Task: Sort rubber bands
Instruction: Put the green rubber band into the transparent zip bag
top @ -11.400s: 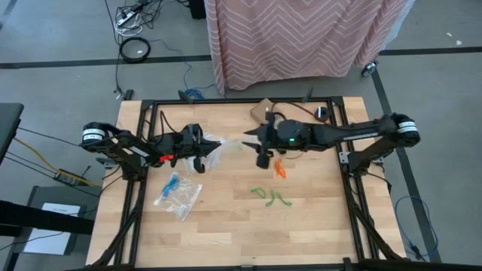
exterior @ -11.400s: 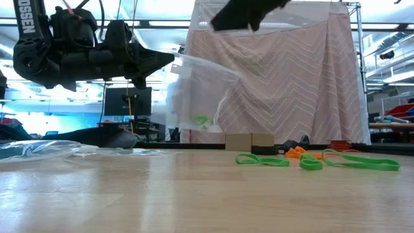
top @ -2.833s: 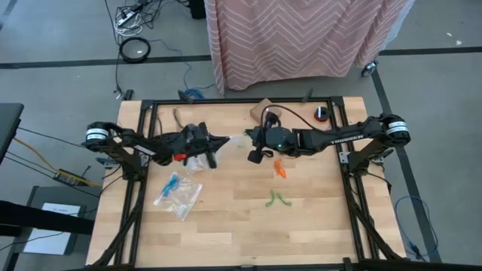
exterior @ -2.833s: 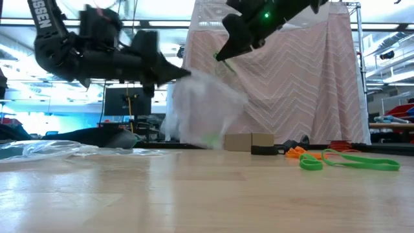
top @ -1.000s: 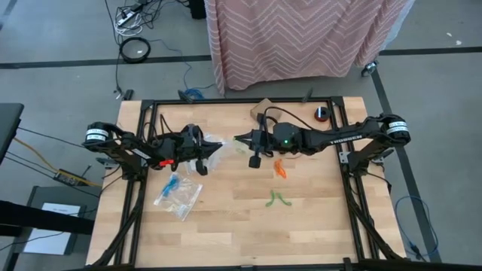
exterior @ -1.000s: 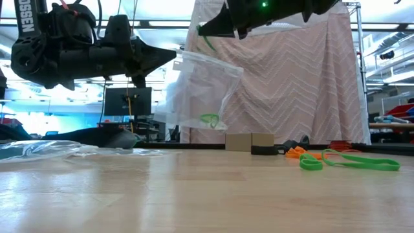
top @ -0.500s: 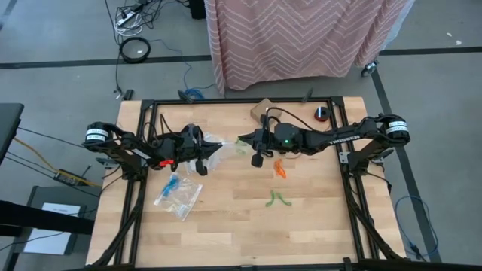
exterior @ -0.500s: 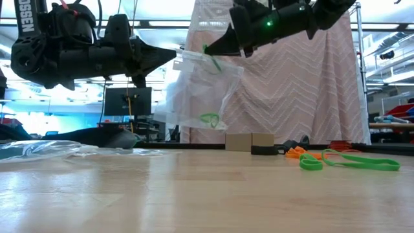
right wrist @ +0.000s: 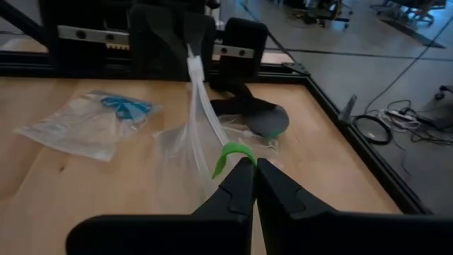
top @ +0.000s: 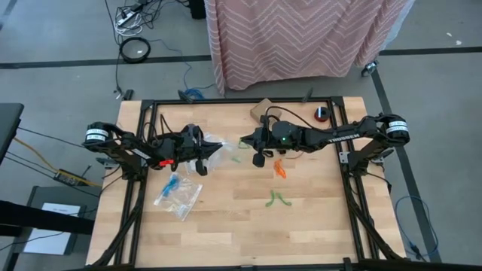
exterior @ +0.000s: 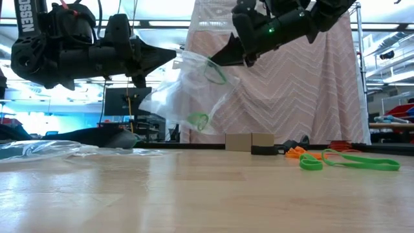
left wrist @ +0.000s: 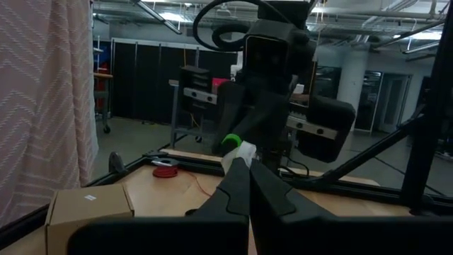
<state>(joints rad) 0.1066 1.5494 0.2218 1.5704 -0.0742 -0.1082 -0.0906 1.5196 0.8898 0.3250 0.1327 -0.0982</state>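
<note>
Above the worktop centre, the left end effector is pinched shut on the top edge of a clear zip bag, holding it hanging in the air. The right end effector sits right at the bag mouth, fingers pressed together on a green rubber band, which looks to be going in or just about released; can't tell if it's fully inside.

Progress, as I judge it: roughly midway.
- Green: one band already low in the hanging bag, one at the mouth in the right end effector, two or so still loose on the worktop; they overlap, exact count unclear.
- Blue: bands sit in a second clear bag lying flat near the left arm; looks done, count not readable.
- Orange: small pile loose on the worktop just beside the right arm, not bagged, looks like two or three.
- Black: none I can make out.

Bags: three in view. Left to do: remaining greens, then all orange.
</note>
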